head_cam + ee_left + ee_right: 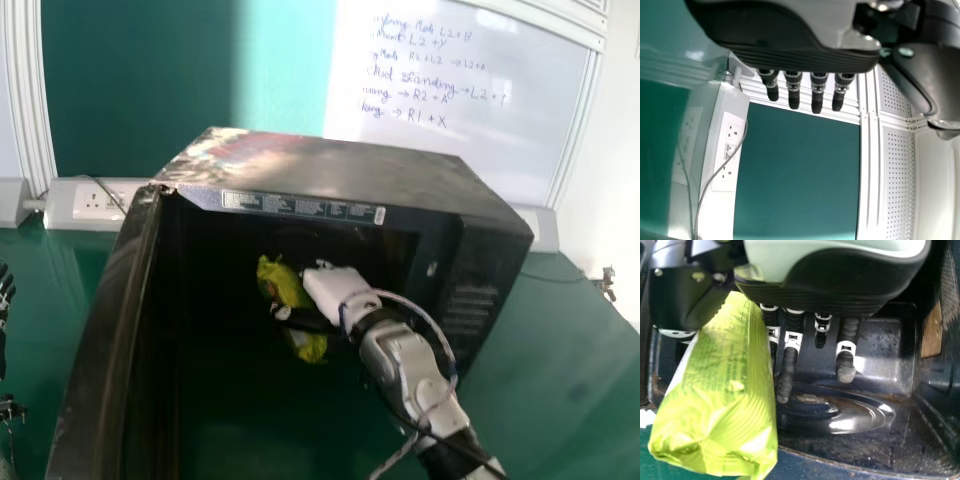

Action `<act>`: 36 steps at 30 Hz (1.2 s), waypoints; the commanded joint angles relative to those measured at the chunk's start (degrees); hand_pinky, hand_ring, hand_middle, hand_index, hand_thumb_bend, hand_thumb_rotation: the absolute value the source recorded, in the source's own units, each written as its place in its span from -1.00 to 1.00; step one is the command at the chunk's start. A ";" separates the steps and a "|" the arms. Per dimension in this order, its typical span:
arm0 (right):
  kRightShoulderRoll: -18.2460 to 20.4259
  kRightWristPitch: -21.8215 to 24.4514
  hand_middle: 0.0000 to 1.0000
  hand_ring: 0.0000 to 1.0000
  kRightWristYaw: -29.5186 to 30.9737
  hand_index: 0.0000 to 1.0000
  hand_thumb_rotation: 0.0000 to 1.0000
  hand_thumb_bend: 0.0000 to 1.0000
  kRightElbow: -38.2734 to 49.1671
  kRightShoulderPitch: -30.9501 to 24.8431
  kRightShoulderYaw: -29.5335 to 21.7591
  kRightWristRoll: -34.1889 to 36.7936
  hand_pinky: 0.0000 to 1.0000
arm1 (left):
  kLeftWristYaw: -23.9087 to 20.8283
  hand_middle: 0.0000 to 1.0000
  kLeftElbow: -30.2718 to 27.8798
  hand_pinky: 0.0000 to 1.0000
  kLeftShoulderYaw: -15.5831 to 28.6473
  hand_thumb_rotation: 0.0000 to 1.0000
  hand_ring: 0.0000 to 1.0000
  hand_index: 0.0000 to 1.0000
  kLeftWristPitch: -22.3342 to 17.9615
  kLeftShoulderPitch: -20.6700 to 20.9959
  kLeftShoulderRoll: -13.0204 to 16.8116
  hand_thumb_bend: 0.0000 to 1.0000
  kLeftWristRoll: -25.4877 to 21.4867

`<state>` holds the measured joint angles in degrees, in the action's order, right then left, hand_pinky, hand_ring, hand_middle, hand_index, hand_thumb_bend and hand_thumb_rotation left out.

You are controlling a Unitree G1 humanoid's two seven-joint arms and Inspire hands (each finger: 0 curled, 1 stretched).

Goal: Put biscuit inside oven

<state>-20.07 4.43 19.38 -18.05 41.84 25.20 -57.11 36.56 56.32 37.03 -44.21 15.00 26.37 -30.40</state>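
Note:
My right hand is in the mouth of the black oven, holding the yellow-green biscuit packet slanted at its left. In the right wrist view, the packet is pinched between the thumb and fingers of my right hand, with the oven's dark inside around and below the fingers. At the left edge of the head view is my left hand, apart from the oven; in its wrist view the fingers of my left hand hang straight.
The oven door stands wide at the left of the opening. A socket box with a cable is behind the oven at the left, and a whiteboard stands behind. Green table surface lies to the right.

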 commanded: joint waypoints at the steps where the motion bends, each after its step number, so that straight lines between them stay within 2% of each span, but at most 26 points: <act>1: 0.89 0.04 -0.06 -0.57 -2.05 -0.02 -1.00 0.07 -2.26 2.49 0.56 0.56 -0.73 | -0.21 0.54 1.70 0.52 0.43 0.42 0.58 0.64 0.58 -1.76 -3.00 0.43 -0.93; 10: 2.99 0.27 -0.06 -0.61 -7.61 -0.02 -1.00 0.06 -11.41 6.13 2.13 1.74 -0.77 | 0.40 0.56 1.61 0.52 0.65 0.42 0.59 0.65 0.37 -1.95 -3.06 0.39 -0.93; 18: 5.16 0.13 -0.06 -0.54 -12.31 -0.03 -1.00 0.07 -19.81 9.98 2.73 3.65 -0.70 | 0.84 0.56 1.82 0.52 0.91 0.42 0.58 0.65 0.37 -1.70 -3.03 0.40 -1.17; 20: 5.66 0.11 -0.06 -0.57 -12.80 -0.03 -1.00 0.07 -22.14 11.24 3.10 4.08 -0.73 | 0.40 0.55 1.58 0.51 0.86 0.42 0.58 0.65 0.35 -1.77 -3.11 0.38 -1.02; 26: 6.42 -3.08 -0.05 -0.47 -18.15 -0.02 -1.00 0.06 -28.35 13.62 4.08 5.56 -0.63 | 0.52 0.56 1.37 0.51 0.76 0.44 0.59 0.65 0.08 -2.01 -3.13 0.37 -0.84; 30: 7.35 -5.33 -0.06 -0.50 -22.86 -0.03 -1.00 0.06 -33.55 15.33 4.23 6.71 -0.66 | 0.50 0.55 1.64 0.51 0.76 0.44 0.58 0.65 -0.23 -2.00 -3.12 0.38 -0.72; 32: 8.11 -5.79 -0.06 -0.49 -23.36 -0.03 -1.00 0.06 -36.60 16.95 4.33 7.39 -0.65 | 0.49 0.54 1.55 0.50 0.84 0.43 0.57 0.64 -0.10 -2.04 -3.22 0.39 -0.89; 34: 8.76 -6.03 -0.17 -0.47 -23.44 0.01 -1.00 0.05 -38.99 18.42 4.53 7.86 -0.64 | 0.48 0.54 1.34 0.50 0.87 0.43 0.57 0.64 0.17 -2.20 -3.28 0.40 -1.00; 36: 9.52 -6.09 -0.17 -0.38 -23.63 0.04 -1.00 0.05 -41.34 19.88 4.73 8.20 -0.56 | 0.70 0.53 1.12 0.50 0.88 0.43 0.56 0.64 -0.23 -2.37 -3.41 0.41 -1.04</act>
<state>-11.21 -1.78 -2.84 -58.14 58.78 29.74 -49.73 37.16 55.89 37.49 -44.08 14.66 26.19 -30.44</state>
